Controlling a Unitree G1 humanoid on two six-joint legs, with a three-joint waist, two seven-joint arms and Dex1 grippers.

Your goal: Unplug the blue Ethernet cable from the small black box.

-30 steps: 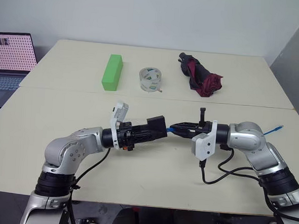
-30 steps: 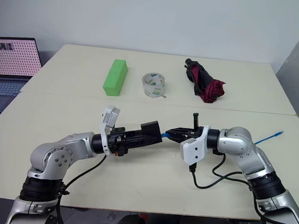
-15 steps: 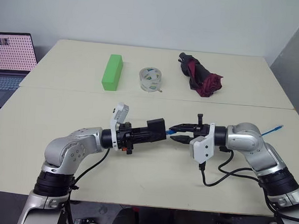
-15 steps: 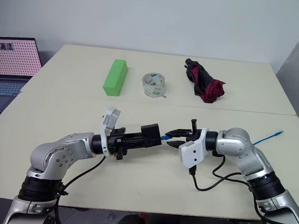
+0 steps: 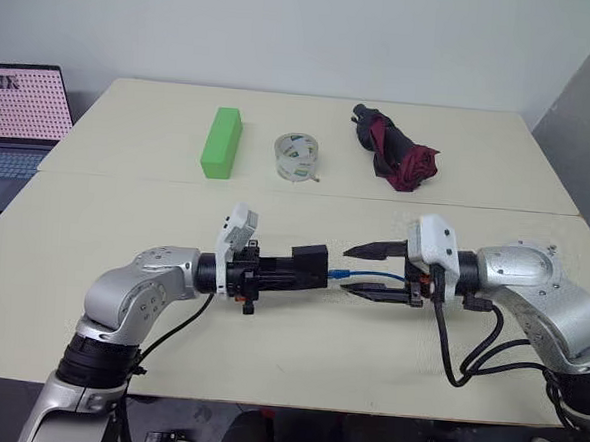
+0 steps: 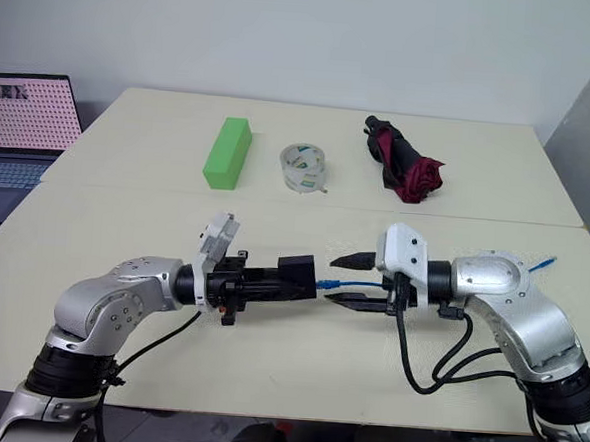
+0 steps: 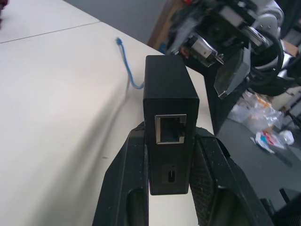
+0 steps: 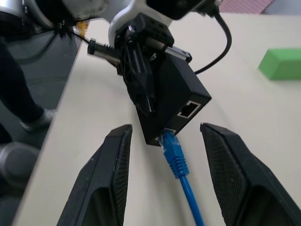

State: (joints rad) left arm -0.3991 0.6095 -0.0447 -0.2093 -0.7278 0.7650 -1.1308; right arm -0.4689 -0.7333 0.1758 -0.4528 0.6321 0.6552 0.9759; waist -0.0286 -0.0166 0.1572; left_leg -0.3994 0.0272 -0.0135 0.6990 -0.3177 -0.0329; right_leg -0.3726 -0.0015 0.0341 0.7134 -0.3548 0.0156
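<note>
My left gripper is shut on the small black box and holds it level above the table. In the left wrist view the box sits between the two fingers, and one Ethernet port is empty. The blue Ethernet cable runs between the fingers of my right gripper, which is open and grips nothing. Its plug sits in another port at the box's lower edge. The cable's far end lies on the table to the right.
A green block, a roll of clear tape and a folded black-and-maroon umbrella lie on the far table. An open laptop stands at the far left. Black arm cables loop over the table near the right arm.
My right gripper was shut on the plug at the box; it has since rolled, opened and drawn back to the right. The plug still sits in the port. The left gripper has stayed put.
</note>
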